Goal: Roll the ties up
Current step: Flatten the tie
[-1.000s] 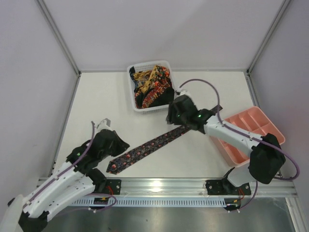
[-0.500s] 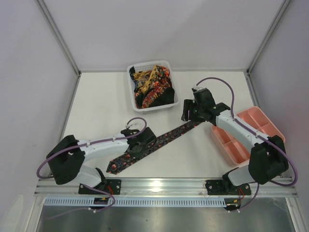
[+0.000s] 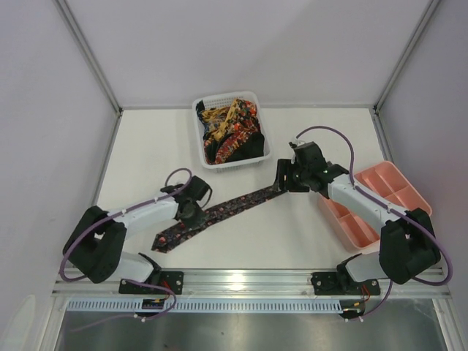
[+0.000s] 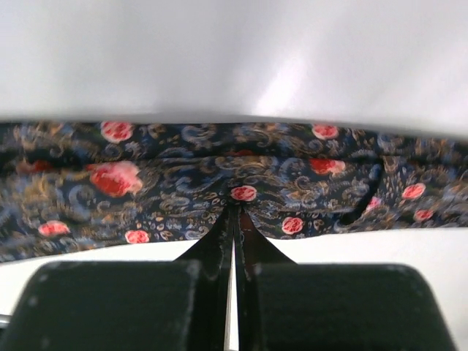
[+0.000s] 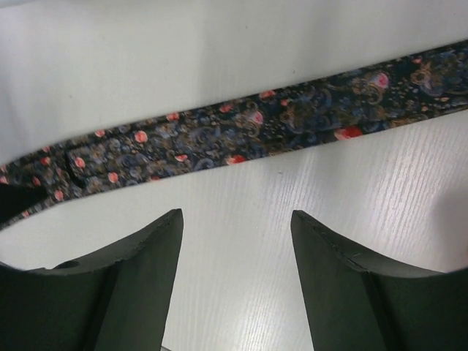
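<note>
We judge the rolling as not yet begun. One tie (image 3: pixel 235 207) lies flat and at full length on the table (image 3: pixel 146 161), with no coil at either end. The other ties (image 3: pixel 230 128) sit heaped in the basket (image 3: pixel 232 165), so nearly all the work is left.

The left gripper (image 4: pixel 235 212) has its fingers pressed together, with no gap between them. Their tips sit on the near edge of the tie. The cloth puckers right at the tips, so we think a small pinch of fabric is caught there, though the close view makes this hard to confirm. The tie crosses just ahead of these fingers, running left to right past both sides.

The right gripper (image 5: pixel 235 219) has its fingers (image 5: pixel 157 252) well apart and holds nothing. The tie passes beyond their tips, clear of them, and rises toward the right-hand finger's side.

From above, the long axis runs on a diagonal. The broad pointed end lies outward of the left fingers, toward the table's near edge. The narrow end reaches up to the right fingers, close by the basket.
</note>
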Action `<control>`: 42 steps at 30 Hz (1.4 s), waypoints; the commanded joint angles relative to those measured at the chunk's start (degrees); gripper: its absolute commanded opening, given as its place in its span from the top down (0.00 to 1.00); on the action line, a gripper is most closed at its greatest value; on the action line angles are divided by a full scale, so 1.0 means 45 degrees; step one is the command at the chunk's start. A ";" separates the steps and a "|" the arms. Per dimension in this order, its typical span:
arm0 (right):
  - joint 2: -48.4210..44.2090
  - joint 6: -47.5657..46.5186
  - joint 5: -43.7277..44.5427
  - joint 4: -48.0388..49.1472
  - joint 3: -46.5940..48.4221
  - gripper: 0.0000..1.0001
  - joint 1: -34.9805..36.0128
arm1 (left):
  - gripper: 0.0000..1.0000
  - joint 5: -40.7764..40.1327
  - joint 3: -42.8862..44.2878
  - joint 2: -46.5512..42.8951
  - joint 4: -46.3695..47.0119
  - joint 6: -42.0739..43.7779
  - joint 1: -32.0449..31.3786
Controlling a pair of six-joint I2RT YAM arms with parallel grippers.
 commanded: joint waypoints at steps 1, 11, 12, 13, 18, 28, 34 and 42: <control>-0.0416 -0.0108 -0.0288 0.0667 -0.0191 0.33 -0.0014 | 1.00 -0.0256 -0.1020 0.0347 -0.0543 0.1539 0.2655; 0.0539 -0.0167 -0.0660 0.0882 0.0257 0.32 -0.0034 | 0.99 -0.0352 0.2278 0.3879 -0.1656 0.5156 0.9323; 0.0734 -0.0147 -0.0640 0.0863 0.0393 0.32 -0.0073 | 1.00 -0.0469 0.3074 0.4172 -0.2123 0.5352 0.9558; 0.0852 -0.0167 -0.0621 0.0843 0.0491 0.32 -0.0131 | 0.99 -0.1050 0.3411 0.4078 -0.2456 0.5335 0.9522; 0.1477 -0.0089 -0.0582 0.0707 0.1173 0.32 -0.0834 | 0.93 -0.1369 0.2988 0.1387 -0.2439 0.5354 0.8413; 0.3855 0.1023 -0.1187 0.1721 0.3103 0.40 -0.2357 | 0.52 0.2121 0.0194 -0.5272 0.0168 0.4963 0.5793; 0.5852 0.1786 -0.0116 0.1196 0.5275 0.47 -0.2300 | 0.40 0.3905 0.0170 -0.5066 0.2872 0.5470 0.4485; 0.7551 0.0674 0.2169 -0.0641 0.7248 0.48 -0.2183 | 0.38 0.3336 0.2437 -0.3541 0.0318 0.6837 0.2218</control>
